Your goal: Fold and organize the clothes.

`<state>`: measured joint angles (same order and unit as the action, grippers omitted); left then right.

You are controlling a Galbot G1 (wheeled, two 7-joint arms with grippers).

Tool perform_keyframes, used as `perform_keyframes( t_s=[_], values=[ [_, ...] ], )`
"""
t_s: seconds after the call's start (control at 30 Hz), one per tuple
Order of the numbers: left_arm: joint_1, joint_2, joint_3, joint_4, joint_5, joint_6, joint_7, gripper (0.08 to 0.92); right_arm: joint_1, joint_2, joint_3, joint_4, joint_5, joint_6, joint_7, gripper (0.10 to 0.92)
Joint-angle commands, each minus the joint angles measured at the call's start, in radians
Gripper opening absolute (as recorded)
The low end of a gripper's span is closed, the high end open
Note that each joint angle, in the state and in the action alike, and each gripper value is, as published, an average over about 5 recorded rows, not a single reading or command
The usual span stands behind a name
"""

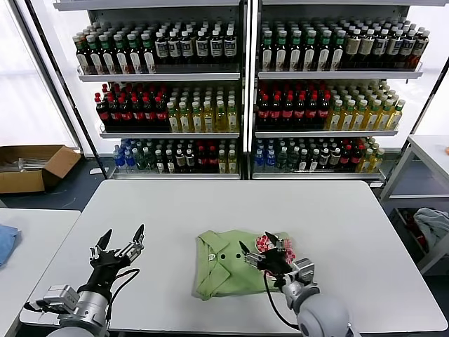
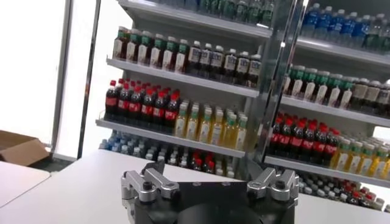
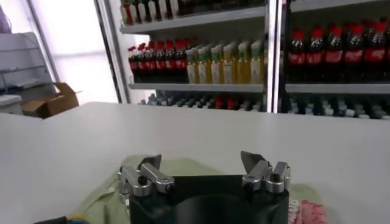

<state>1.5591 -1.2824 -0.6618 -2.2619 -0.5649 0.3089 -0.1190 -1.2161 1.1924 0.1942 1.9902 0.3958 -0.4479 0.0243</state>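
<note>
A light green shirt (image 1: 226, 270) lies folded in a rough square on the white table (image 1: 210, 210), near the front middle. Its collar and buttons show, and a red-and-white print (image 1: 275, 246) shows at its right edge. My right gripper (image 1: 255, 243) hovers open just above the shirt's right part, fingers pointing away from me. In the right wrist view the green cloth (image 3: 183, 167) lies under the open right gripper (image 3: 201, 161). My left gripper (image 1: 123, 238) stands open over bare table to the left of the shirt, holding nothing. The left wrist view shows that gripper's open fingers, with the table and bottle shelves beyond.
Shelves of bottles (image 1: 238, 91) stand behind the table. A second white table (image 1: 28, 246) is at the left with a blue cloth (image 1: 5, 242) on it. A cardboard box (image 1: 31, 167) sits on the floor at the far left.
</note>
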Motion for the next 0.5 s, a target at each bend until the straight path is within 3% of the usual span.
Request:
perform_keyframes(
  t_s=[0.03, 0.33, 0.5],
  values=[
    [0.006, -0.004, -0.001, 0.001, 0.002, -0.004, 0.002, 0.823, 0.097, 0.081, -0.176, -0.180, -0.143, -0.128, 0.035, 0.823],
    [0.005, -0.018, 0.037, 0.013, 0.018, -0.017, 0.003, 0.823, 0.090, 0.028, -0.158, -0.056, -0.117, -0.114, 0.027, 0.823],
    [-0.004, -0.017, 0.047, 0.012, 0.024, -0.017, 0.005, 0.823, 0.071, -0.001, -0.061, 0.080, -0.051, -0.020, 0.056, 0.823]
  ],
)
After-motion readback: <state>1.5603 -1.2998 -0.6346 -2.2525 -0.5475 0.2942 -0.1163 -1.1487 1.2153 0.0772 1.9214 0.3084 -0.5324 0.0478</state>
